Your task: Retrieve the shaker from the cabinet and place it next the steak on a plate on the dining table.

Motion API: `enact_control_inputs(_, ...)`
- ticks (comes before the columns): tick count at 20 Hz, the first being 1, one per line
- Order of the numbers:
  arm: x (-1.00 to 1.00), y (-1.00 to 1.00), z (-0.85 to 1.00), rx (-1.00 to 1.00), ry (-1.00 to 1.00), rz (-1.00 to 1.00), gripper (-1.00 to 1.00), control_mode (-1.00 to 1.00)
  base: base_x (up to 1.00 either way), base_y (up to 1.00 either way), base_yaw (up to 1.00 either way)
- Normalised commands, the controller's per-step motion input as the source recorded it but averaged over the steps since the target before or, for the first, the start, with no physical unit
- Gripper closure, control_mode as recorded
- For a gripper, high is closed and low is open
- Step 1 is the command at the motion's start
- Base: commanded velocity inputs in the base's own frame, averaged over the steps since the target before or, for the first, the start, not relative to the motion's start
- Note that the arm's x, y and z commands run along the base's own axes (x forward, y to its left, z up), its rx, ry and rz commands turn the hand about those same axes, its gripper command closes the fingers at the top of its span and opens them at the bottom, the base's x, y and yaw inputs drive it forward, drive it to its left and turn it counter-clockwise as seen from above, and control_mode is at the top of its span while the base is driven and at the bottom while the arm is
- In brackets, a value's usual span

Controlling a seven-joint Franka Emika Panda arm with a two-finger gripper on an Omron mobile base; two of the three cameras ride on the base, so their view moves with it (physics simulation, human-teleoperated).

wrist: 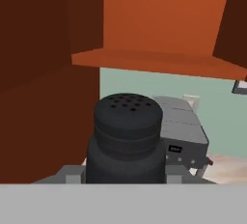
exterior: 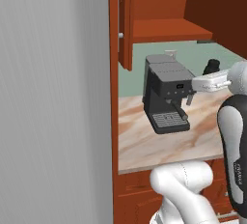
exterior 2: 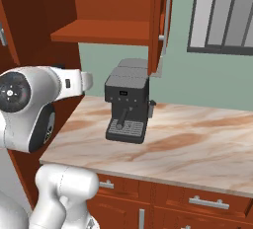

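The small black shaker (wrist: 126,136) with a perforated top stands upright between my fingertips (wrist: 72,173), and my gripper (wrist: 126,172) is shut on it. In the left base view the shaker (exterior: 211,66) shows as a dark knob above my white hand, held in the air to the right of the coffee machine and below the cabinet shelf. The reddish-brown cabinet (exterior: 166,29) hangs open above, with its door (exterior: 126,20) swung out and its shelf (exterior 2: 104,31) (wrist: 154,61) bare. The steak, the plate and the dining table are out of view.
A large black coffee machine (exterior: 166,92) (exterior 2: 127,102) (wrist: 185,138) stands on the marbled counter (exterior: 144,143) (exterior 2: 197,139) under the cabinet. A tall grey panel (exterior: 53,97) walls off the left. Drawers with silver handles (exterior 2: 207,202) sit below the counter, a window (exterior 2: 222,13) to the right.
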Motion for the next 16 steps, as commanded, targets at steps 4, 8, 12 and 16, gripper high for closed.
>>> enact_control_inputs(4, -0.75, -0.02, -0.24, 0.0, -0.02, 0.0, 1.0, 1.0, -0.25, -0.03, -0.02)
enact_control_inputs(8, 0.0, 0.0, 0.0, 0.0, 0.0, 0.0, 1.0, 1.0, -0.97, -0.06, -0.48)
enact_control_inputs(12, 0.0, 0.0, 0.0, 0.0, 0.0, 0.0, 1.0, 1.0, -0.12, 0.0, -0.95)
enact_control_inputs(16, 0.0, 0.0, 0.0, 0.0, 0.0, 0.0, 1.0, 1.0, -0.02, 0.0, -0.98)
